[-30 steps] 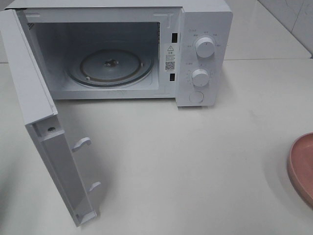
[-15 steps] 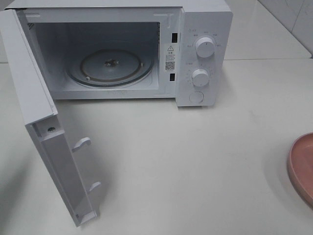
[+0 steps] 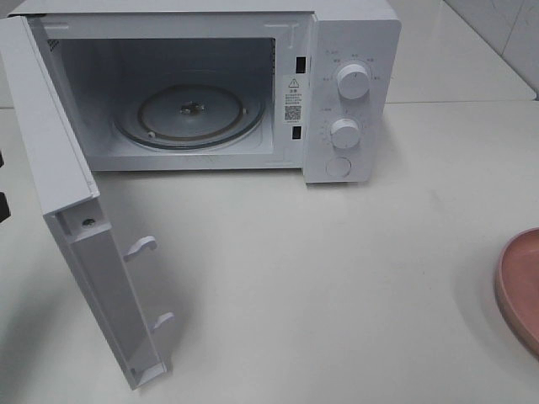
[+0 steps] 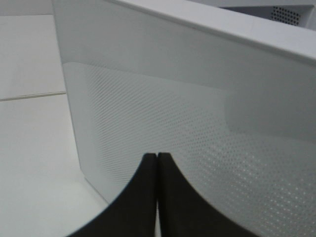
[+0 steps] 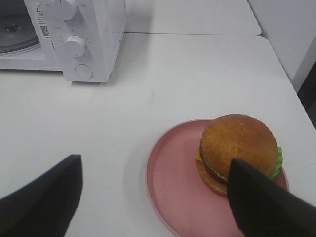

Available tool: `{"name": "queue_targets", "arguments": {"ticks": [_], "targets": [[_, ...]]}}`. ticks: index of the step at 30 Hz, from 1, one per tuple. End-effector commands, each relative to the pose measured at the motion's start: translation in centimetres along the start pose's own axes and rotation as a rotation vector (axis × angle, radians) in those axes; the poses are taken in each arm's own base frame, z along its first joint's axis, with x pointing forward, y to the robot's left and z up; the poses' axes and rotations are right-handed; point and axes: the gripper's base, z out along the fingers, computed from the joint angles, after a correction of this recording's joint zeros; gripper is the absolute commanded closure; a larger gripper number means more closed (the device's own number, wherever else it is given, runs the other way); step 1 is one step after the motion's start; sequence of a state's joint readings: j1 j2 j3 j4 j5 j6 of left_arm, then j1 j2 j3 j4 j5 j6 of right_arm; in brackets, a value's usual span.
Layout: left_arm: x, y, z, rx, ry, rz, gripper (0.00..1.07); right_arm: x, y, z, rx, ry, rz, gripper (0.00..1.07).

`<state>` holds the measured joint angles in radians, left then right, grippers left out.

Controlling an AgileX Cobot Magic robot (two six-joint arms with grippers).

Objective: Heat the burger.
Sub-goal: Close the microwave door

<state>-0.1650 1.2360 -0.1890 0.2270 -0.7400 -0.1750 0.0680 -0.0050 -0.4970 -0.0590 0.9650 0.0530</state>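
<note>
I'm seeing a smooth, faintly glossy white table (image 3: 337, 278). The microwave (image 3: 349, 50) casing looks like satin white painted metal, its knobs (image 3: 352, 81) plastic. The door (image 4: 197, 123) just ahead of my left gripper (image 4: 157, 159) shows a fine dotted mesh. The turntable (image 3: 189, 114) is clear glass. Beneath my right gripper (image 5: 155, 185): shiny burger (image 5: 239, 145) bun, matt pink plate (image 5: 173, 187).

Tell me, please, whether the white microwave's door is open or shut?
Open: the white microwave's door is swung wide, exposing the bare glass turntable.
</note>
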Motion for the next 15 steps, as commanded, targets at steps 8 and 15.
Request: {"name": "queue_targets", "arguments": {"ticks": [8,15], "targets": [[-0.1,-1.6,3.0,0.134,-0.032,-0.013,1.07,0.2,0.0,-0.3,0.007,-0.026,0.003,0.31],[-0.1,-3.1,5.0,0.189,-0.033,-0.021,1.07,0.2,0.0,-0.3,0.007,-0.026,0.003,0.31]]}}
